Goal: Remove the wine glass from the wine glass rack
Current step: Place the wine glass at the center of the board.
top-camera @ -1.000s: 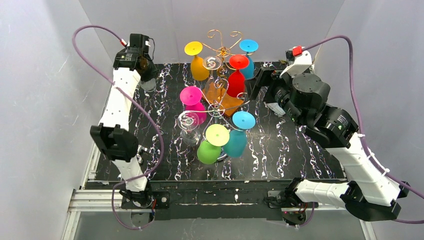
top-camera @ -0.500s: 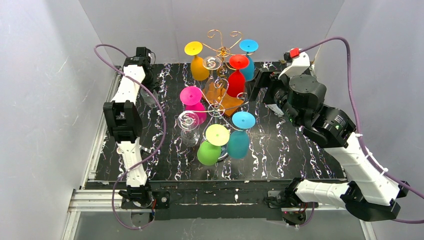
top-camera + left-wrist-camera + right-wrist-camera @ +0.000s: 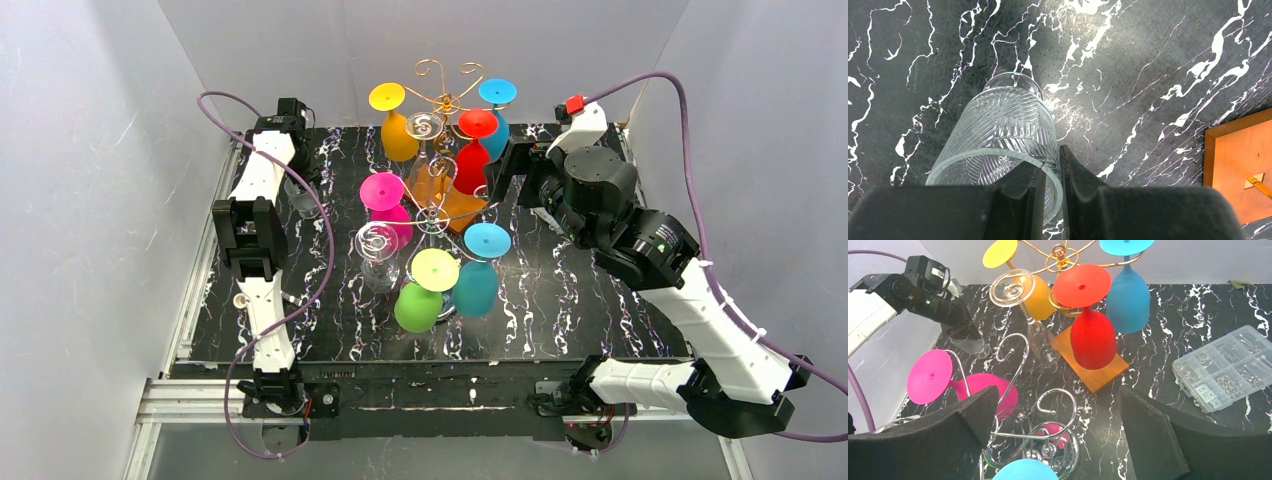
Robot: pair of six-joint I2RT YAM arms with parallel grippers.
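The gold wine glass rack [image 3: 445, 95] stands at the back on an orange block [image 3: 452, 205]. Yellow [image 3: 398, 130], red [image 3: 473, 160], blue [image 3: 495, 125] and clear [image 3: 1040, 340] wine glasses hang on it upside down. My left gripper [image 3: 1052, 162] is shut on the rim of a clear cut-glass glass [image 3: 998, 130], one finger inside and one outside; the glass [image 3: 300, 197] is at the table's back left. My right gripper [image 3: 1058, 395] is open and holds nothing. It hovers right of the rack, its fingers [image 3: 500, 170] beside the red glass [image 3: 1092, 337].
A chrome rack [image 3: 432, 222] with a round shiny base [image 3: 1058, 452] stands in front, carrying pink [image 3: 385, 205], clear [image 3: 378, 255], green [image 3: 420, 295] and teal [image 3: 478, 270] glasses. A clear plastic parts box [image 3: 1220, 367] lies at the back right.
My left arm has folded back and come down at the back left, carrying the clear glass lower toward the table. My right gripper has edged left toward the gold rack.
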